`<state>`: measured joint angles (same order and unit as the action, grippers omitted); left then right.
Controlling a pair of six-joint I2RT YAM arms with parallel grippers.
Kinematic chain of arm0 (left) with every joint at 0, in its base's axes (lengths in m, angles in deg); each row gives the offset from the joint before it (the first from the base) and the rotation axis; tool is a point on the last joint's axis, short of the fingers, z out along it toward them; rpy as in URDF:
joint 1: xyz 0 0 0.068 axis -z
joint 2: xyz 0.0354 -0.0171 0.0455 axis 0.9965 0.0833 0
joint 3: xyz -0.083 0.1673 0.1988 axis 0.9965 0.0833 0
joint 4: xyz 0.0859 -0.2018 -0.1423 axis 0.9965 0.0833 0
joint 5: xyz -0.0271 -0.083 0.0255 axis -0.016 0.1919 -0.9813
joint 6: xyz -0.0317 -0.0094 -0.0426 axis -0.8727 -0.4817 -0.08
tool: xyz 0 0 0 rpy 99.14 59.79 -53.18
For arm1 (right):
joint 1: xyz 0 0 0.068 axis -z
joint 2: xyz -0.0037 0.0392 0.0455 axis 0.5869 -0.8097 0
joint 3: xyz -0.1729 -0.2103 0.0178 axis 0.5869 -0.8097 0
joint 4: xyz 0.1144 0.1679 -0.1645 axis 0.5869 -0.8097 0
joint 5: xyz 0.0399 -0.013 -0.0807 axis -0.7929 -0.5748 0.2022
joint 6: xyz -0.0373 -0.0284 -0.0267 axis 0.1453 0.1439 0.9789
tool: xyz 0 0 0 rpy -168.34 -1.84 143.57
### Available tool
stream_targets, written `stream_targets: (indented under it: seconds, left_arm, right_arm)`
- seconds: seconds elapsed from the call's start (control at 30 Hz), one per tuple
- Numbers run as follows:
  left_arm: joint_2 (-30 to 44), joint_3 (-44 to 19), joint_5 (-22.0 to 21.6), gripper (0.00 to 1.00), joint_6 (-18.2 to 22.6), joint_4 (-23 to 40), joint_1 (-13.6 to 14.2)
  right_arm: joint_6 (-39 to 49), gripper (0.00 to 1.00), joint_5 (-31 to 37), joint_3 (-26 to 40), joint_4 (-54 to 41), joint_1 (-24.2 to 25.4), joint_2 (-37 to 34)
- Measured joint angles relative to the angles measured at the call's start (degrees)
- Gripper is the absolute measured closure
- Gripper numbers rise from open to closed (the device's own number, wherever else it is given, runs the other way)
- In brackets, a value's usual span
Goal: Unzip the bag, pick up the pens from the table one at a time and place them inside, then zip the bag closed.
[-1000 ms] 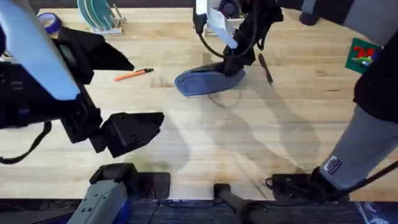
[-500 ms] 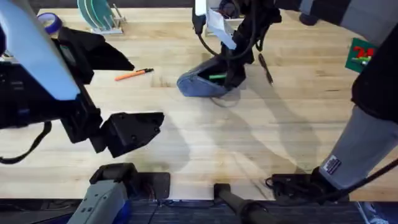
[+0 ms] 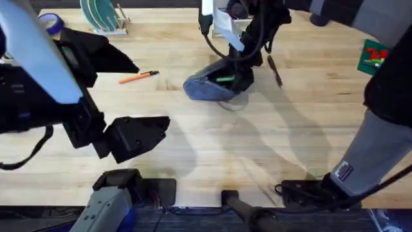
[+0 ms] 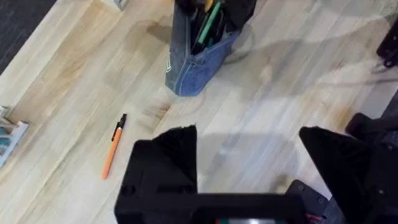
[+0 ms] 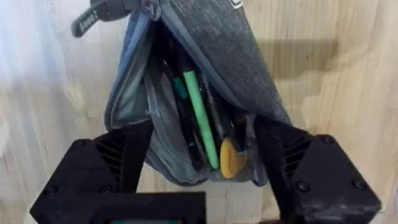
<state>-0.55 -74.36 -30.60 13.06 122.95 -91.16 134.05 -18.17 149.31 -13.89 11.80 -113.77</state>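
The bag (image 3: 209, 87) lies on the worktop (image 3: 257, 148) toward the far edge, about midway along it, its zipper undone and its mouth gaping. In the right wrist view the bag (image 5: 205, 93) holds a green pen (image 5: 200, 115) and several dark pens, with a yellow-orange rounded piece (image 5: 232, 158) at the near end of the opening; the pull loop (image 5: 93, 18) sticks out at the far end. The right pincer (image 3: 239, 76) stands over the bag's right end, its fingers (image 5: 118, 155) spread apart on either side of the open mouth, clamped on nothing.

The orange pen (image 3: 138, 77) with a black end lies on the bare worktop to the left of the bag, well apart from it. A dark pen (image 3: 275, 71) lies just to the right of the bag, near the far edge.

The left pincer (image 3: 135, 136) hangs over the near left part of the worktop, its fingers (image 4: 163, 165) wide apart and empty, the orange pen (image 4: 113, 146) beyond them.
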Motion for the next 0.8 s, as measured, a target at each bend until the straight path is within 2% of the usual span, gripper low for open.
stream_targets:
  seconds: [0.5,0.8]
  left_arm:
    - [0.0,0.0,0.0,0.006,0.0,0.0,0.0]
    - [0.0,0.0,0.0,0.006,0.0,0.0,0.0]
  right_arm:
    - [-2.8,0.006,2.0,0.0,-0.1,-0.4,0.8]
    - [-6.1,0.005,3.5,0.0,-1.9,-0.2,9.1]
